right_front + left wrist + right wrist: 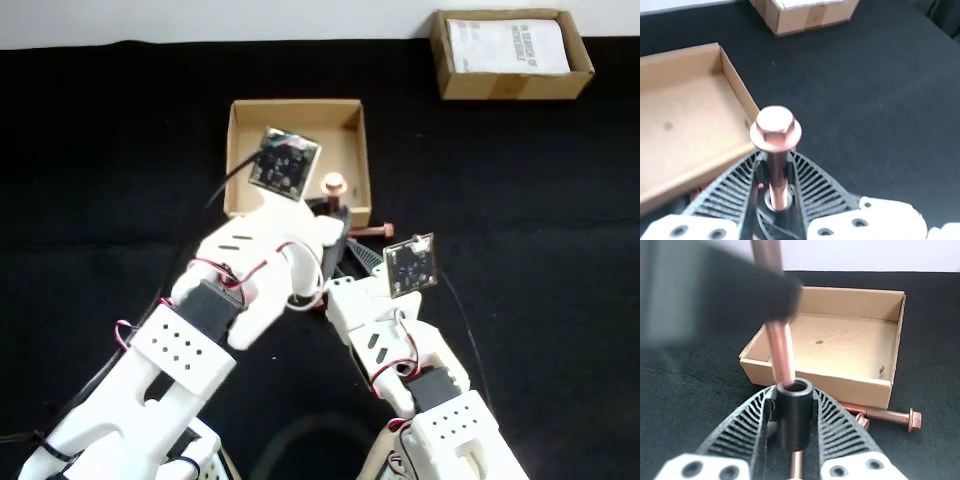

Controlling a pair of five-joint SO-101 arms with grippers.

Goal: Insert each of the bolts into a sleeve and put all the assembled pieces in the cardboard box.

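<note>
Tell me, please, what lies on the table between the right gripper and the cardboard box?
A loose copper bolt lies on the black cloth before the box's near wall, in the right wrist view.

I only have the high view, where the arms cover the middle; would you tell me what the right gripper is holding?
Observer: The right gripper is shut on a black sleeve, held upright.
Operator: Thank you. Is the bolt in it?
Observer: The left gripper holds the bolt by its shank, head up; the shank enters the sleeve's top, and copper shows below the sleeve.
Operator: Are other bolts waiting?
Observer: A loose bolt lies beside the cardboard box, with what looks like a second bolt next to it, head showing.
</note>
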